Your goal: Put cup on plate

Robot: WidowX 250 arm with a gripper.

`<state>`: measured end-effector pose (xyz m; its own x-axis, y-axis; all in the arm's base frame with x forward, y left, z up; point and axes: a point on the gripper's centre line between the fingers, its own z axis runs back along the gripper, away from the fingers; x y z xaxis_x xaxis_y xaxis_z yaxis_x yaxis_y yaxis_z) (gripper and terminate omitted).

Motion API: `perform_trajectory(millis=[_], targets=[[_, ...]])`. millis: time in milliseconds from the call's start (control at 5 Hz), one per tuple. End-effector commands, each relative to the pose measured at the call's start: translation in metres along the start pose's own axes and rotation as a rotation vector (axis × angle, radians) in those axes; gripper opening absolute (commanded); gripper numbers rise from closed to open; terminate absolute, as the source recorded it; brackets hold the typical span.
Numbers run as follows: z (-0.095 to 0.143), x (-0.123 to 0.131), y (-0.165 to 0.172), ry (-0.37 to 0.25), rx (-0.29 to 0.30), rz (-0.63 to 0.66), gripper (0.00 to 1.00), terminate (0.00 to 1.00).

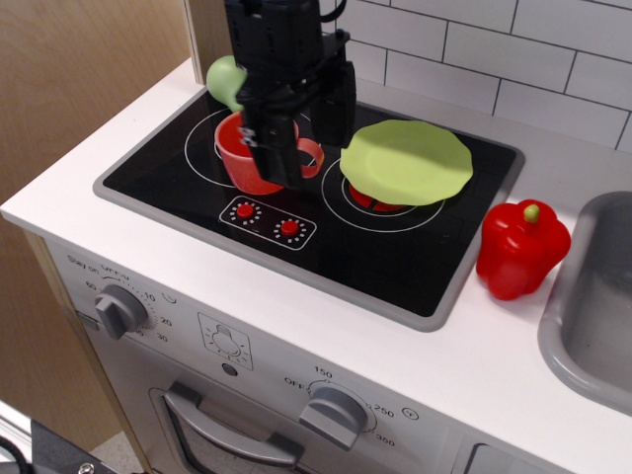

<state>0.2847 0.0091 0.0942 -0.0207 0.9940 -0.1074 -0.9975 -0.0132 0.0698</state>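
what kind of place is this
Most likely a toy play kitchen: a black stovetop with printed burner rings, oven knobs on the front, a sink at the right and white tile behind. A plastic cup, plate and red pepper sit on it.

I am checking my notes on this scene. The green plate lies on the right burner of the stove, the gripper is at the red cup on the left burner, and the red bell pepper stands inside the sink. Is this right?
Not quite. The bell pepper stands on the white counter, beside the sink, not inside it, as observation.image shows. The rest holds: the plate lies on the right burner, and the gripper is at the cup on the left burner.
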Motion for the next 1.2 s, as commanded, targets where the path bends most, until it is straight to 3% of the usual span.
perform_trajectory(millis=[0, 400, 800, 1000], targets=[[0.012, -0.001, -0.023, -0.069, -0.215, 0.227, 1.0, 0.0], [0.014, 0.002, -0.042, -0.065, -0.244, 0.246, 1.0, 0.0], [0.002, 0.013, -0.048, -0.054, -0.151, 0.284, 1.0, 0.0], [-0.004, 0.016, -0.046, -0.075, -0.134, 0.268, 1.0, 0.0]])
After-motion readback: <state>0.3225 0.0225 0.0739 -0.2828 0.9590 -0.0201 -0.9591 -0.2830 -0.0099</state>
